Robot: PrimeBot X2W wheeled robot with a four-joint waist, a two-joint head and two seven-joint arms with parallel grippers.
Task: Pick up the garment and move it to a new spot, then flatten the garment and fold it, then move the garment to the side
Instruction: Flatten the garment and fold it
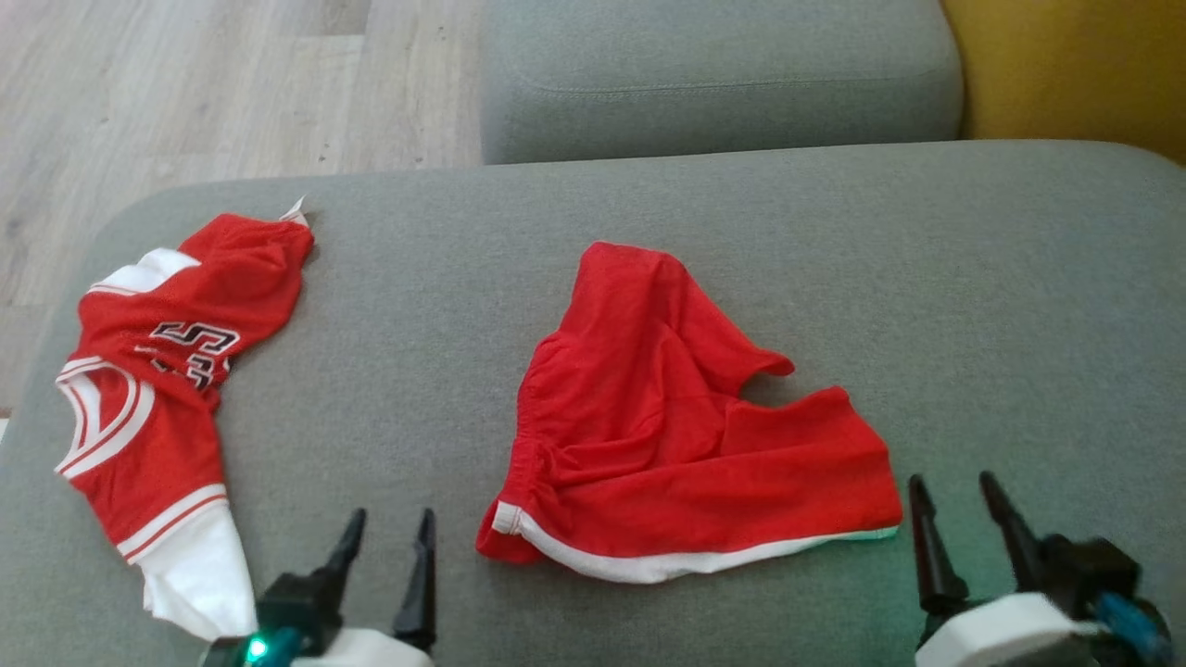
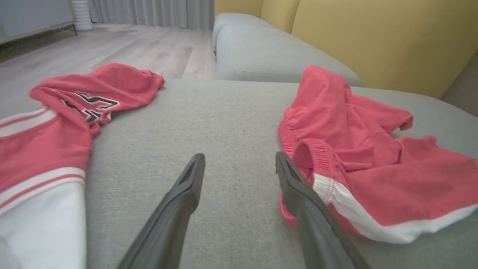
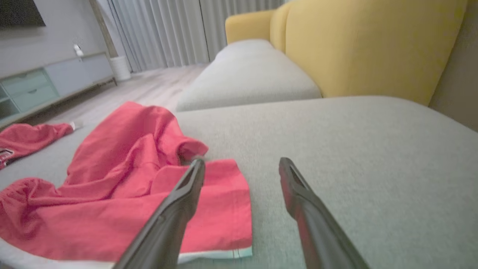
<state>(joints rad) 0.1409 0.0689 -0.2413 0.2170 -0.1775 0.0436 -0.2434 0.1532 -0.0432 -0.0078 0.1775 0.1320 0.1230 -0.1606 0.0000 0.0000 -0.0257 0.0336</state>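
Now, at the near edge of a broad grey sofa cushion (image 1: 834, 278), the robot's two arms reach forward side by side. The left gripper (image 1: 392, 517) sits at the near left and the right gripper (image 1: 952, 482) at the near right, each with its long, dark, tapered fingers spread wide. The red shorts (image 1: 667, 417) lie crumpled in the middle of the cushion, between the two grippers. One leg is bunched up toward the far side and the other lies flatter to the right, with a gathered elastic waistband on the left and a white band along the near edge. A red jersey (image 1: 157, 389), trimmed in white stripes and bearing black-and-white numerals, lies rumpled at the cushion's left edge, well apart from the shorts. The cushion's weave is coarse and matte, its corners rounded. A second grey cushion (image 1: 713, 74) sits beyond it, with a yellow backrest (image 1: 1066, 65) at the far right and pale wood-look flooring (image 1: 185, 93) at the far left. The left wrist view puts the left gripper's right finger just beside the shorts' waistband corner, though contact cannot be judged. The right wrist view sets that gripper's left finger over the shorts' right hem corner and its right finger over bare fabric. It also adds grey curtains (image 3: 160, 33), a low pale cabinet (image 3: 56, 78) and a white cylindrical bin (image 3: 121, 68) across the room.
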